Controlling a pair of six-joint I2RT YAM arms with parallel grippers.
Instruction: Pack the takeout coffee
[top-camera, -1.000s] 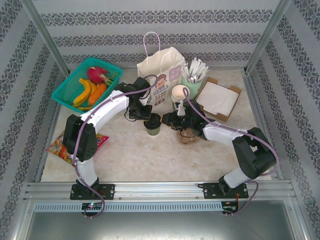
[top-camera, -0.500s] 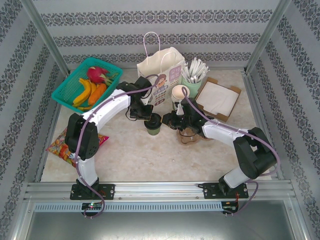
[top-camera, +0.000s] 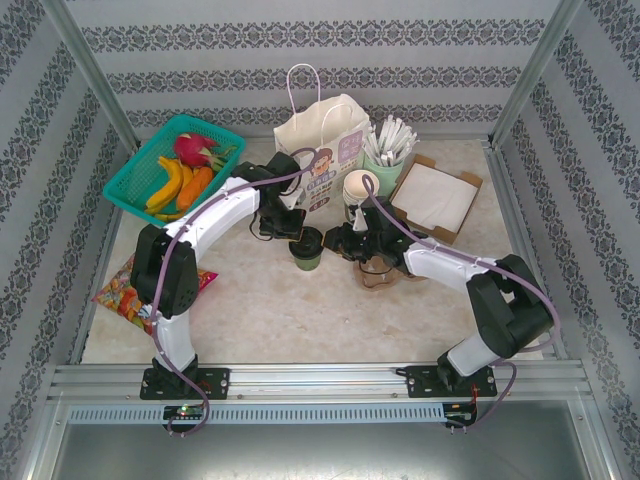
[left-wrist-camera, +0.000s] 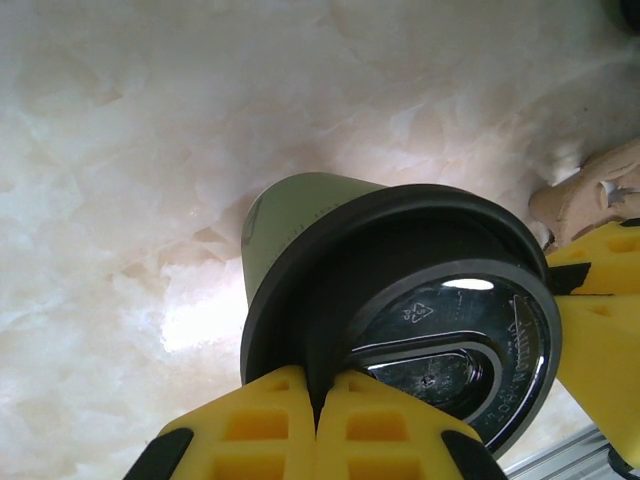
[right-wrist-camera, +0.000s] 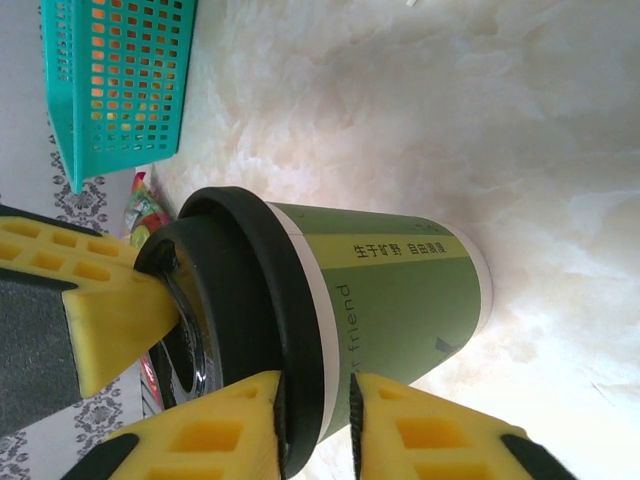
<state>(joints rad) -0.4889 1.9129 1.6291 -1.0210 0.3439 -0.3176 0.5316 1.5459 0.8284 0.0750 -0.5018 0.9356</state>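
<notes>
We see the takeout coffee (top-camera: 307, 250) upright at frame centre. The left gripper (left-wrist-camera: 315, 385) is closed against its lid (left-wrist-camera: 440, 330). Whether the right gripper (right-wrist-camera: 315, 390) grips, we cannot tell.

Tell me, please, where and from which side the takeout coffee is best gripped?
Probably grip the takeout coffee around its green wall just under the black lid, coming in level from the side. It stands upright and widens upward, so the lid's rim would stop it slipping; the lid alone might pop off.
</notes>
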